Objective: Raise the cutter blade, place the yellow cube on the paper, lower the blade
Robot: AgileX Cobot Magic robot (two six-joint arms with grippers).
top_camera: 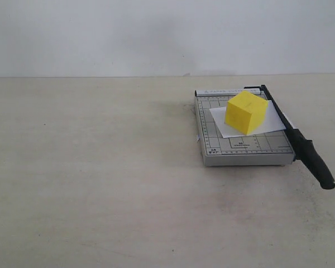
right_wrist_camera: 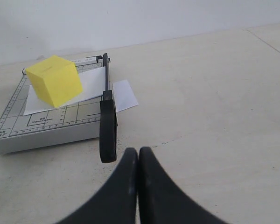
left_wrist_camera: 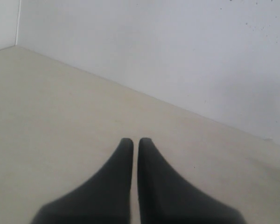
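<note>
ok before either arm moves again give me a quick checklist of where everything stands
1. yellow cube sitting on the paper: ok
2. paper lying flat on the grey board, one edge passing under the blade: ok
3. cutter blade lowered flat along the board's edge: ok
4. left hand shut, holding nothing, no task thing near it: ok
5. right hand shut, holding nothing, apart from the blade's handle: ok
6. paper cut through where the blade crosses it: cannot tell
</note>
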